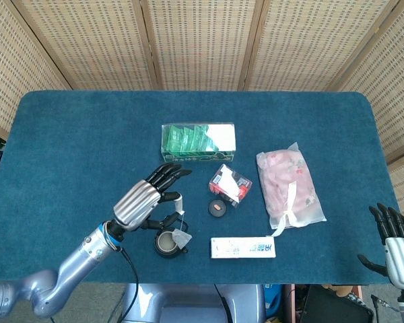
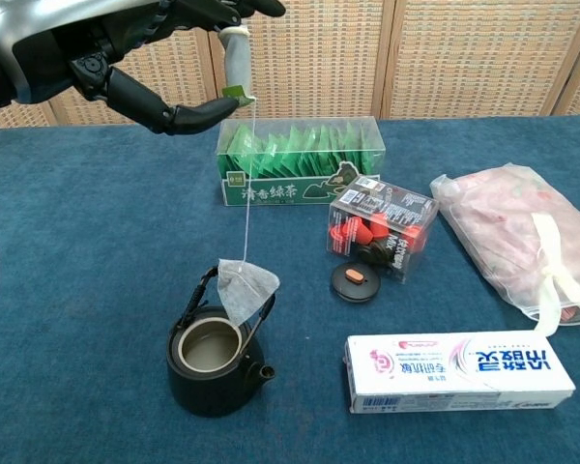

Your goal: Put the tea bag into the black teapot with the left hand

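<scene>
The black teapot [image 2: 213,360] stands open near the table's front edge, also seen as the teapot [image 1: 167,243] in the head view. My left hand [image 2: 145,48] is raised above and behind it and pinches the tea bag's paper tag [image 2: 237,60]. A thin string runs down from the tag to the white tea bag [image 2: 246,288], which hangs against the pot's raised handle with its lower corner just over the opening. In the head view my left hand [image 1: 151,195] sits up-left of the tea bag [image 1: 182,237]. My right hand [image 1: 392,235] stays at the table's front right corner, fingers apart and holding nothing.
A small black round lid [image 2: 357,281] lies right of the pot. Behind it stand a clear box of red items [image 2: 382,227] and a green tea box [image 2: 300,159]. A white carton [image 2: 459,372] lies at the front, and a pink bag [image 2: 512,242] on the right.
</scene>
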### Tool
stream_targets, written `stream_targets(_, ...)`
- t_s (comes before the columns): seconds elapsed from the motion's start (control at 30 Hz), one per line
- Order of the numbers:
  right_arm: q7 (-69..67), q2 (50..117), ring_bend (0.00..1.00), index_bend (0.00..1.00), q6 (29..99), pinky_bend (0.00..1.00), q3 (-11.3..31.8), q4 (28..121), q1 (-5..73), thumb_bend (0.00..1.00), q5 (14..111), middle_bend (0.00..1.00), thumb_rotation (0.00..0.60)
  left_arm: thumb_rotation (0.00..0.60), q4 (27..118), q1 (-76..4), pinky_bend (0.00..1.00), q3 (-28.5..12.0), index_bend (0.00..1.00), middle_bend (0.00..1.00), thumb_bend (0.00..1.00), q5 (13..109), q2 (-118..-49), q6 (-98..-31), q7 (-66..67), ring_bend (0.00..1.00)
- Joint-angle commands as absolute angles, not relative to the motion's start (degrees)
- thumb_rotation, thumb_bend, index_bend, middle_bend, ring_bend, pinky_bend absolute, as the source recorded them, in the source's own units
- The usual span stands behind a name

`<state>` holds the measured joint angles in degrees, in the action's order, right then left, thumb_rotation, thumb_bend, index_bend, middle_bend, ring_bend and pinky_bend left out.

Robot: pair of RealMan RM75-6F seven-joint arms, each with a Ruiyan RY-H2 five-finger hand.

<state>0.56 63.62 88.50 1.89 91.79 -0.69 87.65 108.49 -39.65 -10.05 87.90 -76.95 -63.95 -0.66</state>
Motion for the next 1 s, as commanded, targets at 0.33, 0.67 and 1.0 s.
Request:
stream_targets(0.33, 0.23, 63.85, 0.03, 0.07, 88.29, 0.14, 1.89, 91.50, -0.75, 0.00, 87.36, 0.11, 0.600, 0.600, 109.06, -39.66, 0.00, -7.58, 0.61, 0.10, 0.43, 87.93, -75.96, -61.91, -2.23, 0.00)
stream_targets(0.67, 0.13, 63.88, 0.03, 0.07, 88.28, 0.14, 1.88, 91.37, -0.91, 0.00, 87.14, 0.11, 0.600, 0.600, 109.78, -38.87, 0.00, -6.49, 0.61, 0.10, 0.43, 89.63, -75.82, -63.39, -3.31, 0.00)
stream_targets(1.0, -0.18, 64.08, 0.03, 0.07, 88.17, 0.14, 1.81, 91.06, -1.04, 0.00, 87.00, 0.11, 0.600, 0.600, 109.85, -37.83, 0.00, -4.56, 0.61, 0.10, 0.43, 90.19, -75.77, -63.74, -3.01, 0.00)
